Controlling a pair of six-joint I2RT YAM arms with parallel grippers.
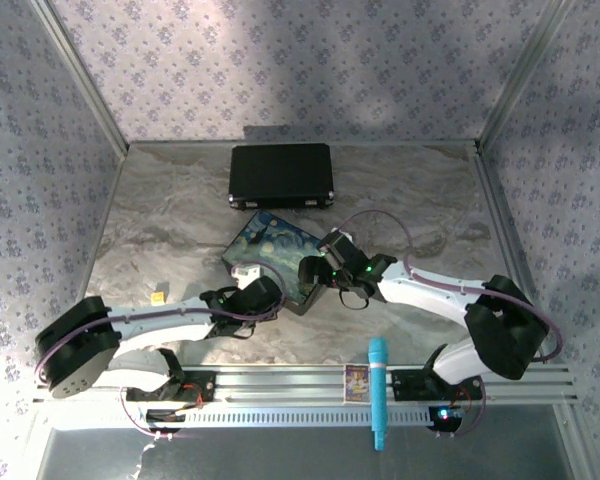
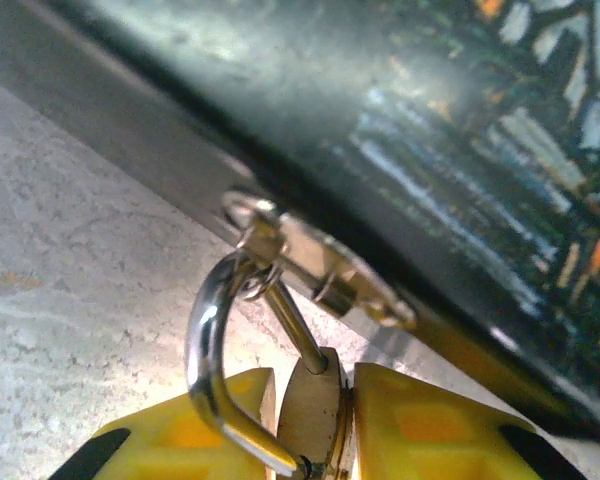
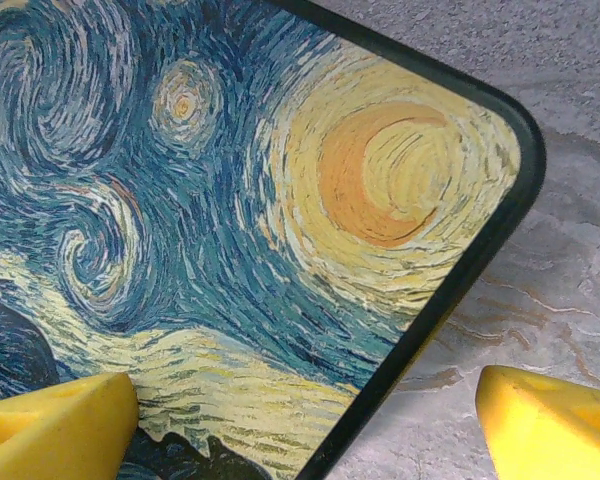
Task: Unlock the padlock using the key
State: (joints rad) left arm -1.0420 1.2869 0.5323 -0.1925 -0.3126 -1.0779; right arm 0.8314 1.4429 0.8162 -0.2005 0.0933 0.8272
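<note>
The brass padlock (image 2: 315,410) hangs from the silver hasp (image 2: 330,280) on the side of the painted box (image 1: 270,248). Its silver shackle (image 2: 202,340) loops through the hasp ring. My left gripper (image 2: 315,400) is shut on the padlock body, a yellow finger (image 2: 430,425) on each side. In the top view the left gripper (image 1: 268,296) sits at the box's near edge. My right gripper (image 3: 305,420) is open over a corner of the painted lid (image 3: 230,200), with nothing between its fingers. In the top view the right gripper (image 1: 316,270) is at the box's right edge. The key is out of view.
A black case (image 1: 281,175) lies at the back of the marble table (image 1: 420,200). A small yellow cube (image 1: 158,296) sits just behind the left arm. A blue cylinder (image 1: 378,393) and a small card (image 1: 357,382) rest on the front rail.
</note>
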